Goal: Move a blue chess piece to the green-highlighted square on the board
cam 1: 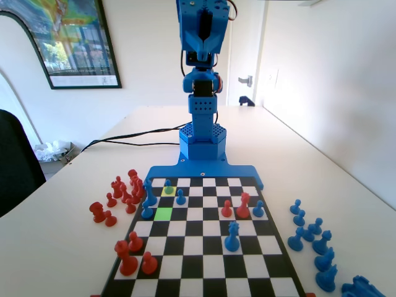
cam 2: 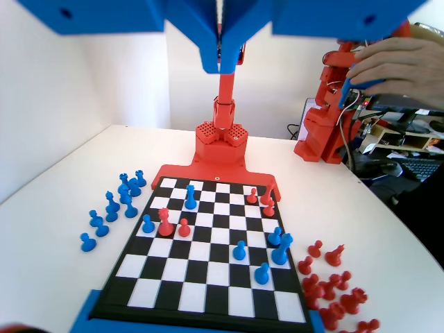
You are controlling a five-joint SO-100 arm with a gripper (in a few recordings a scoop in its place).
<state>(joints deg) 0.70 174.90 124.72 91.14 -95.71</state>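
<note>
Fingers [cam 2: 220,59] closed high above; blue pawn [cam 1: 168,187] stands upright.

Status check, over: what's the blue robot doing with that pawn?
Hand shut, empty, raised high above the board. Blue pawn on yellow-green square, not yet moved. Green square free; another small blue piece just left of it, fixed view.
</note>
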